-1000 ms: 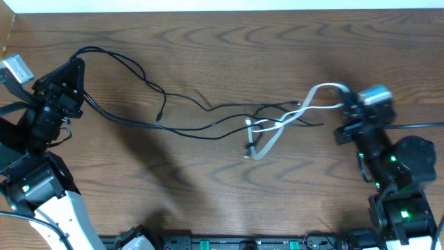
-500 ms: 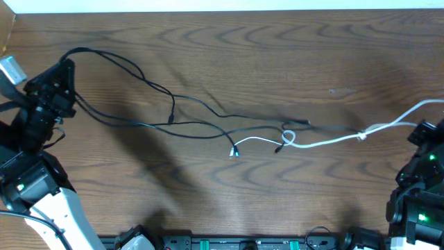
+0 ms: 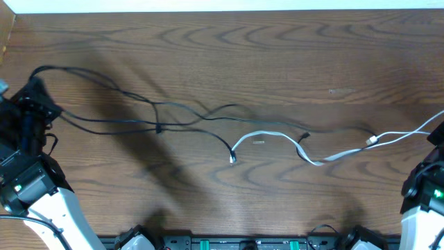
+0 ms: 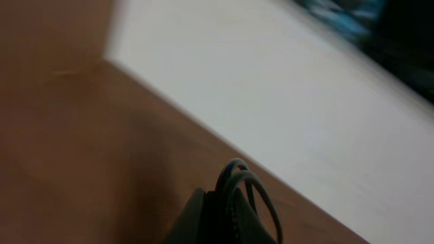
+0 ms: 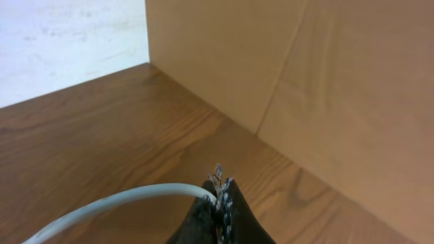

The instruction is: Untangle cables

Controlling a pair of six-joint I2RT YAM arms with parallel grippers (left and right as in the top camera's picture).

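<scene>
the left claw is pinched shut on a bunch of black cables. their loops arch up over its tip in the left wrist view. overhead it sits at the far left edge of the bench, and the black cords fan out from it towards the middle. the right claw is closed tight on the white cable, gripping it partway along, with the claw's own worn fingertip showing. overhead that claw is out of frame past the right edge, and the white cord running off that way and the arm at that edge show where it is.

the two grips sit well apart at opposite sides, which looks deliberate. holding one colour in each claw and spreading them wide draws the cords out lengthwise, so the knot opens into separate strands instead of a clump.

the white cable lies in a shallow wave across the right half of the bench. one free plug end rests near the middle, towards the near side. the black cables run along the left half and cross one another left of centre. one black strand reaches on to the right and meets the white cord at a couple of points, where it is hard to tell whether they merely overlap or are looped together. by that judgement the untangling is well along but not finished.
</scene>
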